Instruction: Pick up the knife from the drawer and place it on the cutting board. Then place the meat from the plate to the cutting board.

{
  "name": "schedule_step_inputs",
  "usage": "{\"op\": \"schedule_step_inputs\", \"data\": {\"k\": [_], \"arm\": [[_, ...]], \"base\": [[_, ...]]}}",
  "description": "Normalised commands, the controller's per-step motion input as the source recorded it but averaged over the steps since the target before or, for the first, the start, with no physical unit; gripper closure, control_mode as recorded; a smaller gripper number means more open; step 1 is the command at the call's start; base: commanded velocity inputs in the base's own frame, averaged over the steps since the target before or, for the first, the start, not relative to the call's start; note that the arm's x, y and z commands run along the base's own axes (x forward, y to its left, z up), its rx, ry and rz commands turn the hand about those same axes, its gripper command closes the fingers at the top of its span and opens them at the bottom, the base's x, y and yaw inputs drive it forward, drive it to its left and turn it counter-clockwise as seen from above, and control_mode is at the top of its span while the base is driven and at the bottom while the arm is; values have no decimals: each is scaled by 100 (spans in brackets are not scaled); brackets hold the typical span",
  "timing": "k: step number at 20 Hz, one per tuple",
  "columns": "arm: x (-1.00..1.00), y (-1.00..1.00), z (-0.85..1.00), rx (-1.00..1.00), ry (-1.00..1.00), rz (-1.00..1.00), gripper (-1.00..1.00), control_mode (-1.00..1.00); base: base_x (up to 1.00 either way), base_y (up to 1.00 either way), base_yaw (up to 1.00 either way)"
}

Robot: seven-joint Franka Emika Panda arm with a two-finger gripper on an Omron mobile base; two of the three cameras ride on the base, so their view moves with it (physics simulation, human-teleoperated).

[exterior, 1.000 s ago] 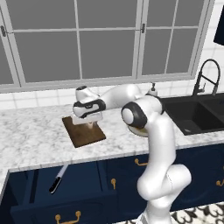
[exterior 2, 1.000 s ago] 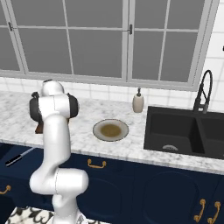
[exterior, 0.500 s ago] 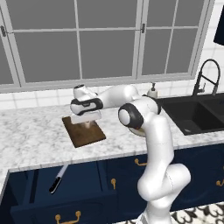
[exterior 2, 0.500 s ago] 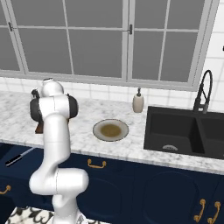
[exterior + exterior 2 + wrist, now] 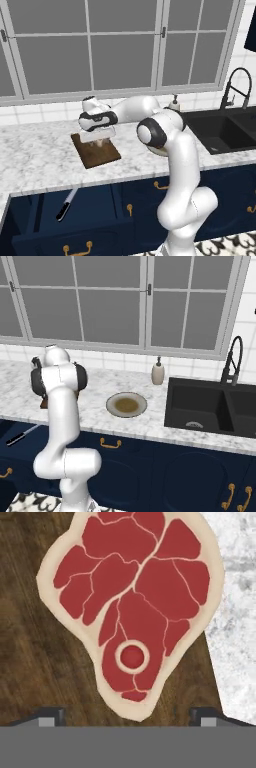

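Observation:
The meat (image 5: 132, 602), red with a pale rim, lies flat on the dark-brown cutting board (image 5: 30, 662). My gripper (image 5: 127, 718) hangs just above it, open, its fingertips (image 5: 50, 716) wide apart and clear of the meat's narrow end. From the left base view the gripper (image 5: 97, 136) hovers over the far end of the cutting board (image 5: 97, 154) on the marble counter. The knife (image 5: 66, 204), with its black handle, lies in the open navy drawer (image 5: 30, 215) below the counter's front edge. The knife (image 5: 20, 435) also shows at the left of the right base view. The plate (image 5: 126, 405) stands bare.
A soap bottle (image 5: 158, 373) stands behind the plate by the window wall. The black sink (image 5: 210, 406) with its faucet (image 5: 231, 358) is at the right. The open drawer juts out in front of the cabinets, brass pull (image 5: 76, 247) on its front.
The jaws are open above the meat, which still rests on the cutting board. The arm has hardly moved.

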Motion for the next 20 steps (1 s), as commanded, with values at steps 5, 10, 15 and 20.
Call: {"op": "schedule_step_inputs", "data": {"k": [5,10,15,20], "arm": [[-64,-21,37,6,0,-3,-100,-100],[-86,-33,34,10,0,-9,-100,-100],[-100,-13,21,14,-1,-14,-100,-100],[-91,1,6,8,-1,-14,-100,-100]], "base": [[0,0,0],[0,0,0],[0,0,0],[0,0,0]]}}
